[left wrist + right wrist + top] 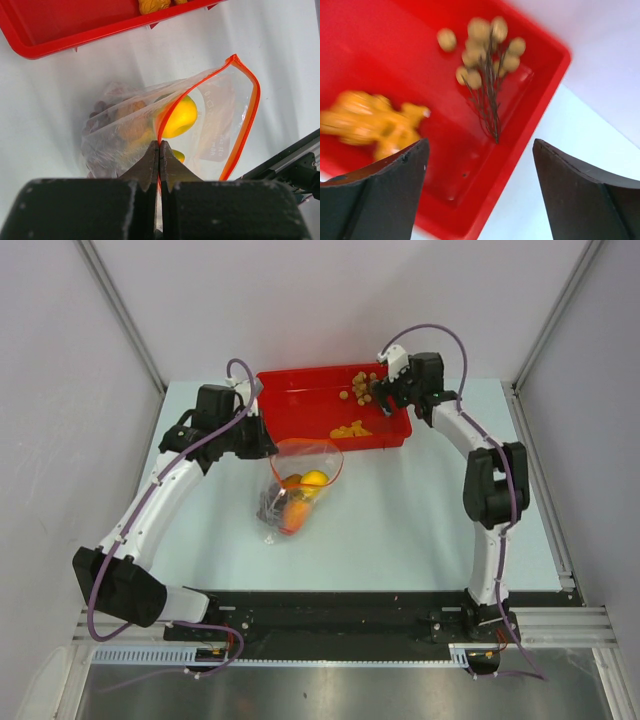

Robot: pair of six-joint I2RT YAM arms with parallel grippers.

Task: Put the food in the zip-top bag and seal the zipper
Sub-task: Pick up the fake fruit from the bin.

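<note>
**Left gripper (159, 150) pinches one lip of the zip-top bag (215, 115); right gripper (480, 142) is spread wide and empty above the red tray (560, 55).**

The left jaws are clamped flat on the zipper (255, 100) at lower centre of the left wrist view. Beyond them the strip loops up to the upper right, with a yellow-green mango (180, 117) and a grape bunch (100, 110) inside. In the top view the bag lies at frame centre, just below the tray. Its long axis runs from lower left up to the mouth, which opens toward the tray. The tan ball cluster (487, 45) and orange chunks (375, 122) remain in the tray. Risks, as I judge them:
- Only one lip is held, so the thin film may sag shut.
- The cluster's wiry stems may snag the rim.
- A tug may spill fruit.
</note>
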